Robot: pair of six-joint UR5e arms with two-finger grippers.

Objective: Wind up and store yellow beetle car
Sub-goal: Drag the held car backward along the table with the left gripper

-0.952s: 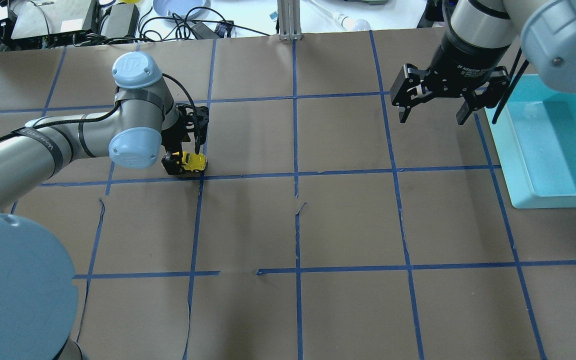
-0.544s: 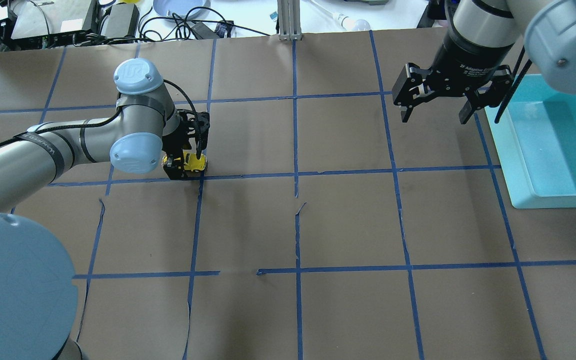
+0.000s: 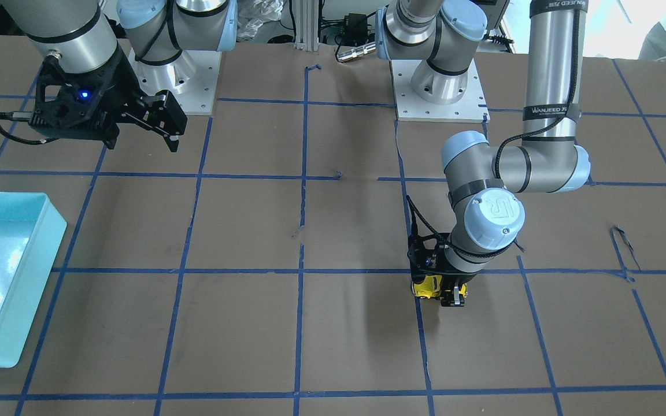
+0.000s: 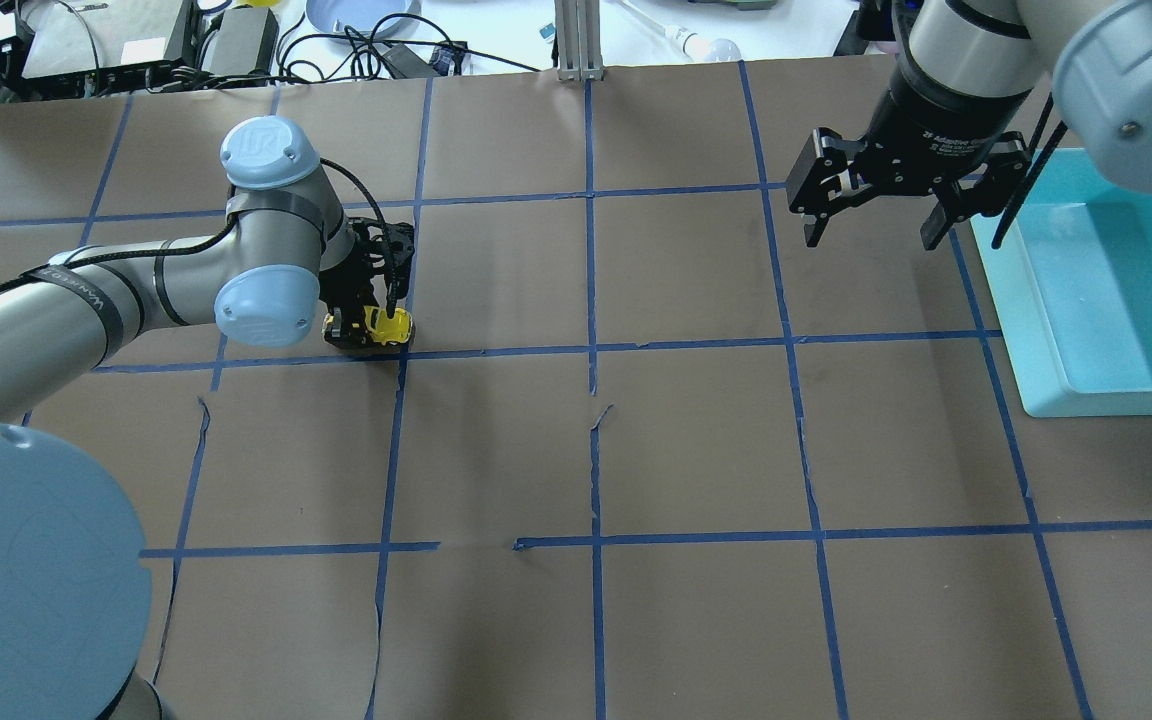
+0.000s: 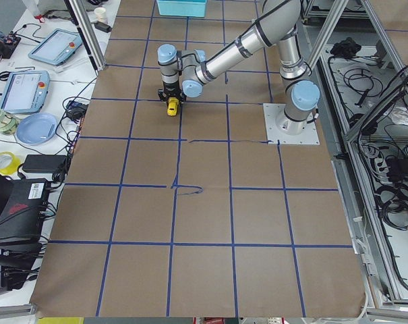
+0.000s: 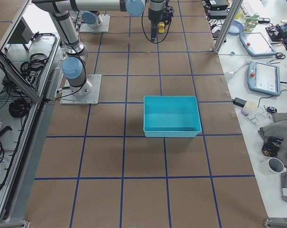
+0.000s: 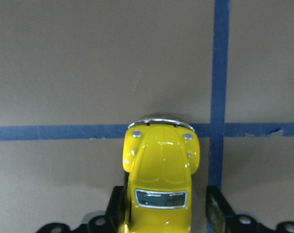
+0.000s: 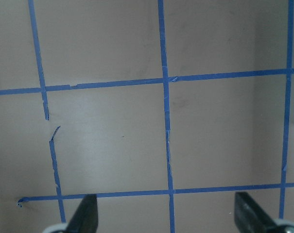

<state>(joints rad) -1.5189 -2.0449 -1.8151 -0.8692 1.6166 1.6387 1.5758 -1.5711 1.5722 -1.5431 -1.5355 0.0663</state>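
Observation:
The yellow beetle car (image 4: 384, 322) stands on the brown table on its wheels, nose on a blue tape crossing. It also shows in the front view (image 3: 426, 286) and the left wrist view (image 7: 161, 165). My left gripper (image 4: 368, 328) comes in low from behind and is closing around the car's rear sides, still partly open; one dark finger (image 7: 216, 208) shows beside the body. My right gripper (image 4: 871, 238) hangs open and empty above the table at the far right, by the turquoise bin (image 4: 1026, 330). Its fingertips (image 8: 86, 216) show only bare table between them.
The turquoise bin (image 3: 38, 254) looks empty and sits at the table's right end. Blue tape lines grid the brown paper, with torn paper edges (image 4: 598, 415) near the middle. Cables and devices lie beyond the far edge (image 4: 236, 40).
My left gripper has lowered slightly and is closing on the car, which has stayed put. My right gripper has drifted slightly right, still open.

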